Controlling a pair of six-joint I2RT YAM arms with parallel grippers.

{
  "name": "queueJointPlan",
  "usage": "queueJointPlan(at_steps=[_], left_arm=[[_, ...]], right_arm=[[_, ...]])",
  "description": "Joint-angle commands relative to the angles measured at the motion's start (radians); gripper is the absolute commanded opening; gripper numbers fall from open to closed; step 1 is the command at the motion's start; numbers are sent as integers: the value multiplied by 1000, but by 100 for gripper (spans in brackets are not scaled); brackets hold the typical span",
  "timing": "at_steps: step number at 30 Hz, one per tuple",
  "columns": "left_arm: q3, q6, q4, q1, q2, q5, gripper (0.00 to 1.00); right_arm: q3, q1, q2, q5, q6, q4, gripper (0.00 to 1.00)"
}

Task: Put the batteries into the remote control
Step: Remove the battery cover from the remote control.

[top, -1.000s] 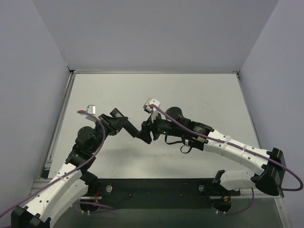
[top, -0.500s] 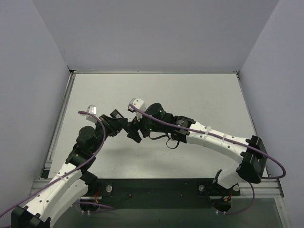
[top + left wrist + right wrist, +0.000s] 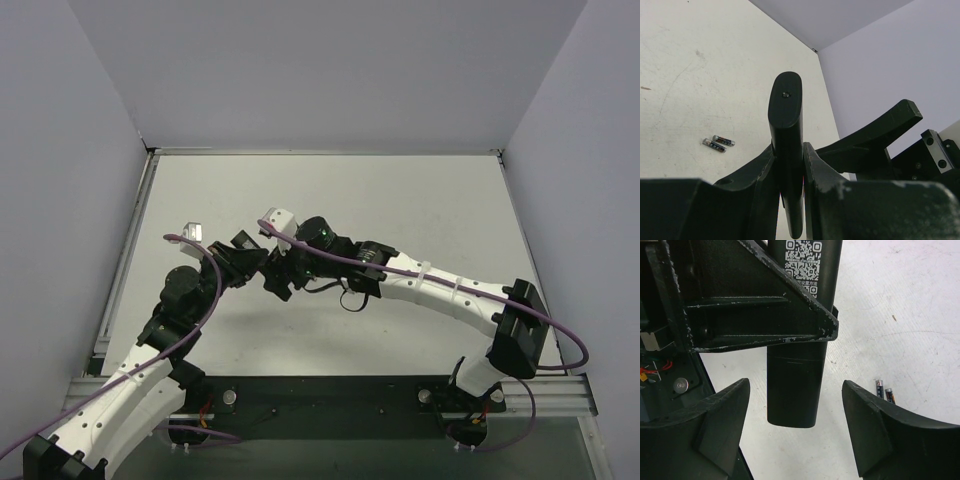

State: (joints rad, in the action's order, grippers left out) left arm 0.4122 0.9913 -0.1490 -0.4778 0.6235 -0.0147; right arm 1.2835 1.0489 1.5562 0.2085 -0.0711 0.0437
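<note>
My left gripper (image 3: 788, 150) is shut on the remote control (image 3: 785, 107), a slim black bar held edge-on and sticking out past the jaws. In the right wrist view the remote (image 3: 793, 390) shows a white QR label, and its plain lower end hangs between my right gripper's (image 3: 795, 425) open fingers (image 3: 722, 415) without touching them. Two batteries (image 3: 717, 143) lie side by side on the table, also seen in the right wrist view (image 3: 884, 390). From above, the left gripper (image 3: 250, 262) and right gripper (image 3: 280, 282) meet at the table's left middle; the batteries are hidden there.
The white table (image 3: 400, 200) is walled by grey panels on the left, back and right. The left gripper's finger (image 3: 760, 305) crosses in front of the remote in the right wrist view. The arm bases stand on the dark rail (image 3: 330, 395) at the near edge.
My right arm has swung left toward the left gripper, and its open jaws now flank the end of the held remote. The left arm has stayed still.
</note>
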Motion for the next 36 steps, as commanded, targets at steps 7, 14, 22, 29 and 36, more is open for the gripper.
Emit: queueJointPlan(at_steps=[7,14,22,29,36], left_arm=[[57,1,-9,-2,-10,28,0],[62,3,11,-2,-19,47,0],[83,-3,54,7,-41,139,0],[99,-8,32,50,-51,206,0],[11,40,-118,77,-28,193,0]], right_arm=[[62,22,22,-57,39,24,57],[62,33,30,-81,53,50,36],[4,46,8,-78,65,99,22],[-68,59,-24,-44,65,140,21],[-142,60,-42,-31,65,147,21]])
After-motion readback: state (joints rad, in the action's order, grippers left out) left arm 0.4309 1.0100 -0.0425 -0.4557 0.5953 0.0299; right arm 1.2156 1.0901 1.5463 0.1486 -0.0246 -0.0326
